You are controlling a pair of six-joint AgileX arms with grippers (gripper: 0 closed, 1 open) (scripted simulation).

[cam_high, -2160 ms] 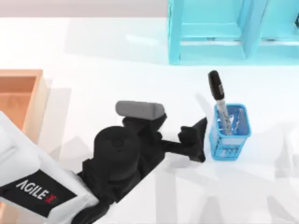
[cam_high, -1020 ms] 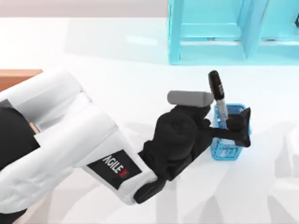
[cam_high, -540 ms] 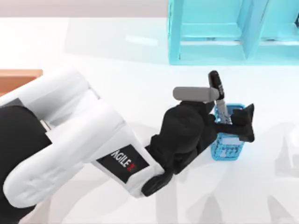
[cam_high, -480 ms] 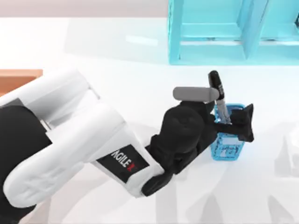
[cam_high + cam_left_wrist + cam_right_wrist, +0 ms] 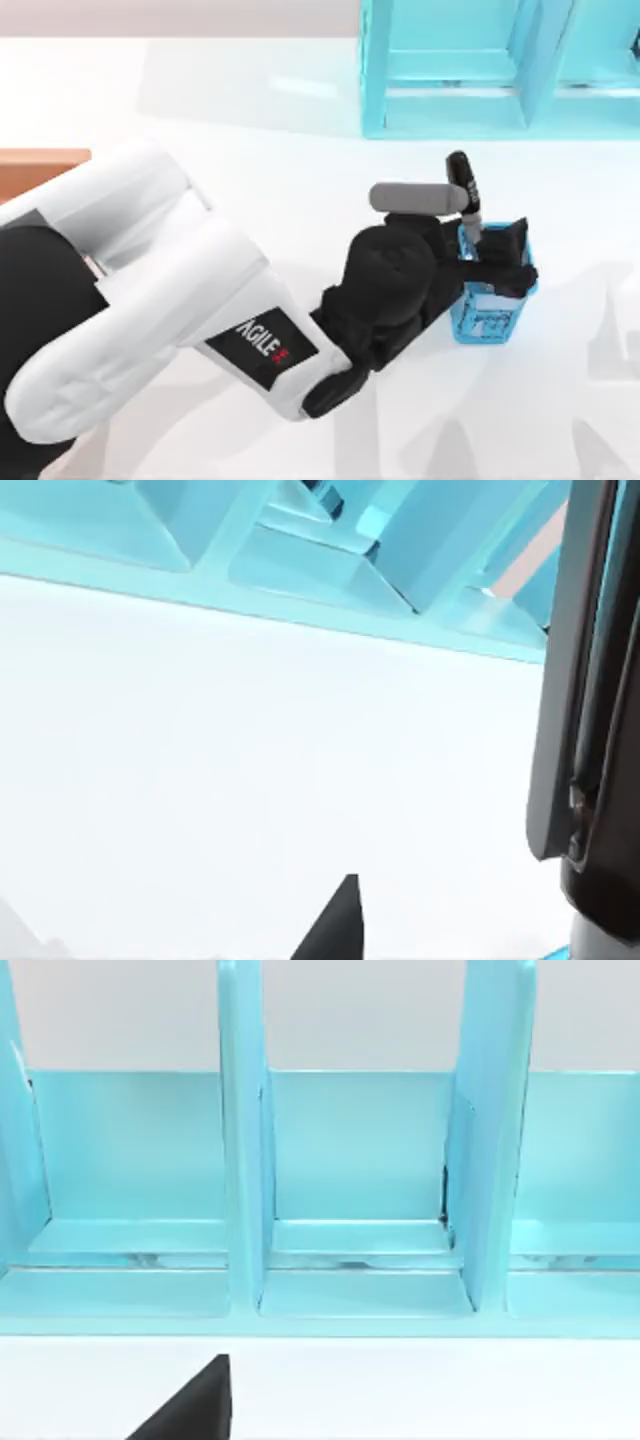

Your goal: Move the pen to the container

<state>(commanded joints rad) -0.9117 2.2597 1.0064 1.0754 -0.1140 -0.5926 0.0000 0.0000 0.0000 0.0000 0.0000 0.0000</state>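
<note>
left gripper | fingers now closed round pen | pen upright in blue cup

Top camera looks down at a slant on the desk. Both wrist cameras sit low and close, facing the cyan shelf unit, which all views share.

Black-capped pen upright in cup

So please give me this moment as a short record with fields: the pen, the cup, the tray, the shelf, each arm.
pen: upright in the blue mesh cup, black cap above the rim
left gripper: at the cup's mouth, fingers either side of the pen's barrel; grip not clear
wooden tray: top view's left edge, mostly behind the left arm
cyan shelf unit: behind the cup
right gripper: facing the shelf unit
</note>
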